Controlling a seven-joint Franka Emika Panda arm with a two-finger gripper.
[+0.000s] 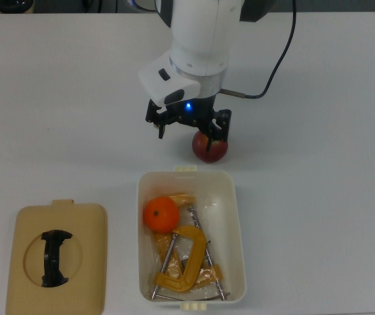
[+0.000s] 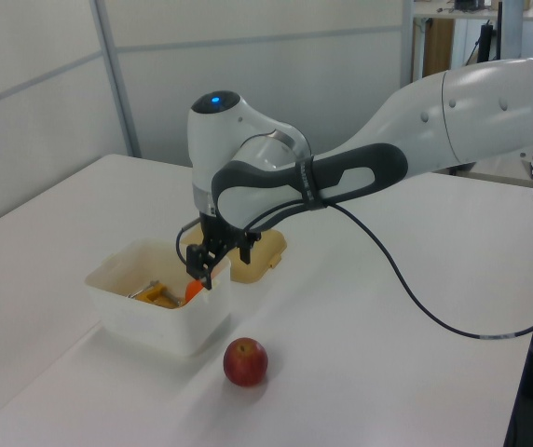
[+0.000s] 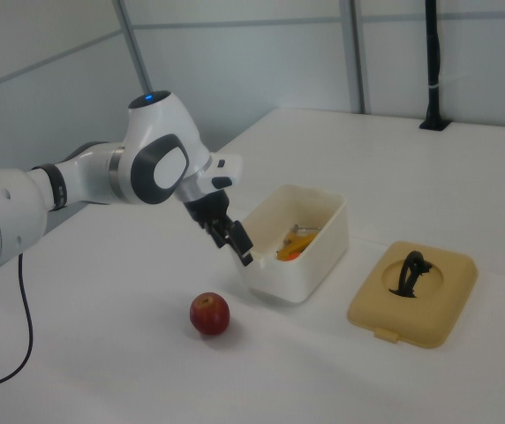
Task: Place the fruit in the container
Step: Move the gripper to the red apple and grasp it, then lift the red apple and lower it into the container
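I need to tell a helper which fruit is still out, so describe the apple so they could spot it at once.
Find the cream-white tub on the white table. Just outside its short end nearest the arm sits the apple, dark red and alone on the table, unlike the orange mandarin inside.

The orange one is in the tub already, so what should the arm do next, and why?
Probably lower the open gripper onto the apple and close on it. The mandarin already lies in the tub with the clamps, while the apple sits on the table outside, and the gripper hangs above it, empty.
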